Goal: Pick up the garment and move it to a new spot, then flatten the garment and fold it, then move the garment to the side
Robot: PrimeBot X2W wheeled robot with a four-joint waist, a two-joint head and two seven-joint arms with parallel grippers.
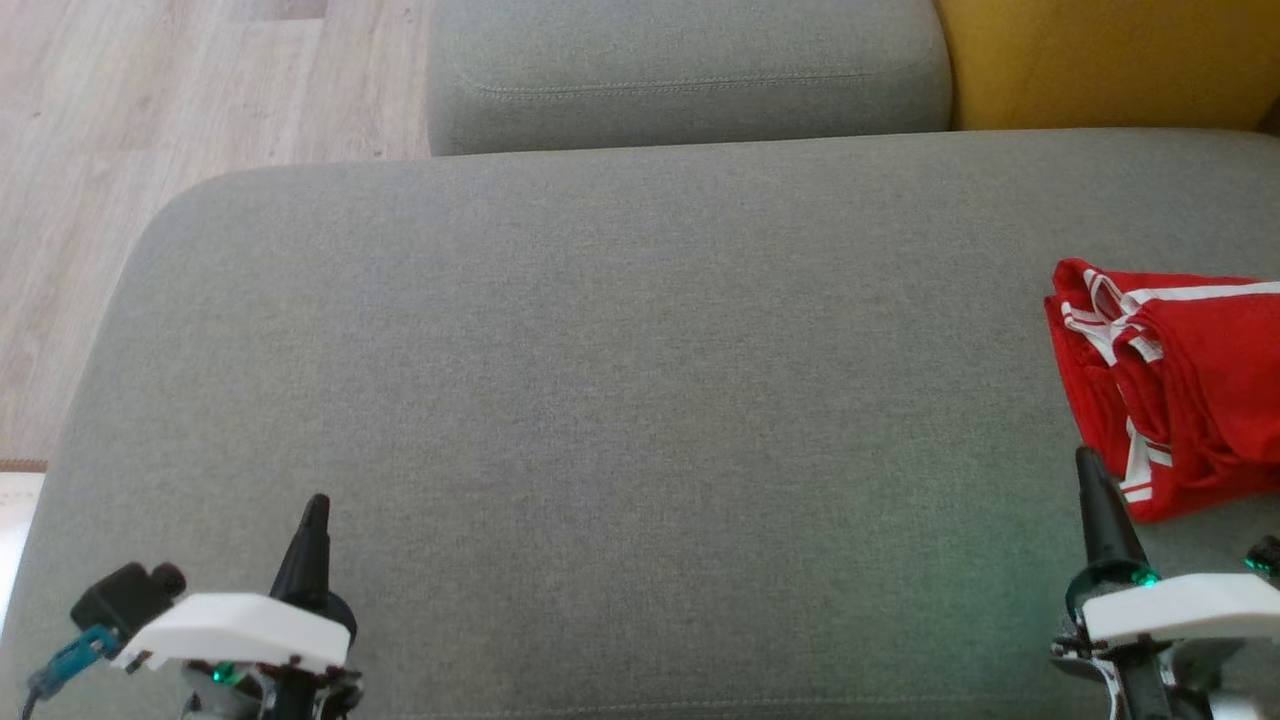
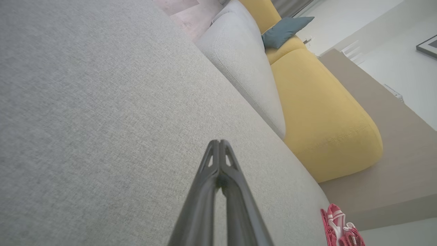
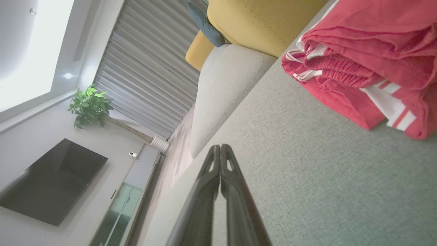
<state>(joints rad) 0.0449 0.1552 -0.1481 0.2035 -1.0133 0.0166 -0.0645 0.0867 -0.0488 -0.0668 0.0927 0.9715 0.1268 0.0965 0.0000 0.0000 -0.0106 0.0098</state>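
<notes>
The garment [image 1: 1175,385] is red with white stripes and lies bunched in folds at the right edge of the grey cushion [image 1: 620,400]. It also shows large in the right wrist view as the garment [image 3: 368,61], and small at the bottom right in the left wrist view as the garment [image 2: 338,227]. My right gripper [image 1: 1088,462] is shut and empty, its tip just left of the garment's near corner. My left gripper [image 1: 316,504] stands shut and empty at the lower left, far from the garment. Both grippers' fingers press together in their own views, the left gripper [image 2: 219,141] and the right gripper [image 3: 220,147].
A second grey cushion [image 1: 690,70] lies beyond the first, with a yellow cushion [image 1: 1110,60] to its right. Wooden floor [image 1: 150,120] runs along the left. The right wrist view shows a television [image 3: 51,181], a plant [image 3: 89,106] and blinds.
</notes>
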